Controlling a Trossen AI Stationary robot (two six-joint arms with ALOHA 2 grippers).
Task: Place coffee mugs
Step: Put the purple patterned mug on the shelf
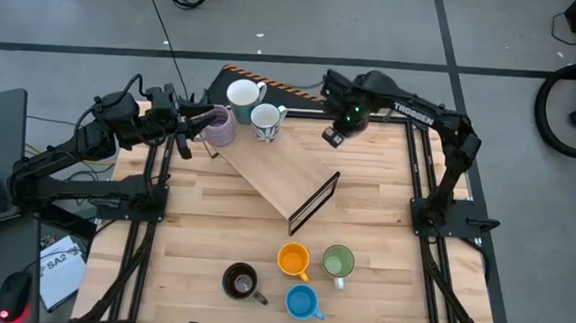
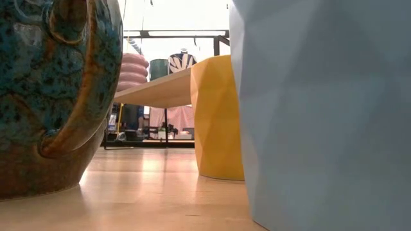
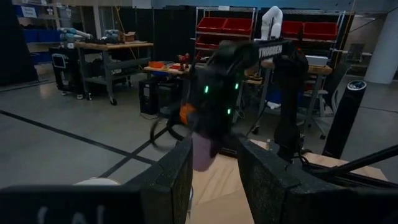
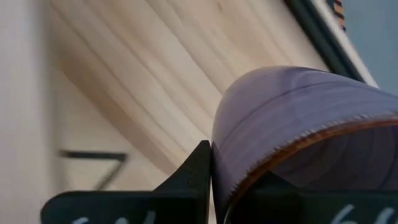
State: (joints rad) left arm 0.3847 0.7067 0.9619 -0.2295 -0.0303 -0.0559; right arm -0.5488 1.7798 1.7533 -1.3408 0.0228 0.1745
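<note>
Right hand (image 4: 214,205) clamped on, seemingly, a lilac mug's (image 4: 298,124) rim

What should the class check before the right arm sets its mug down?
1. Right gripper shut on the lilac mug: ok.
2. Bare spot on the wooden board: ok.
3. White mug and teal mug upright on the board: ok.
4. Left gripper open beside the second lilac mug, away from the right arm: ok.
5. Held mug's height above the board: cannot tell.
</note>
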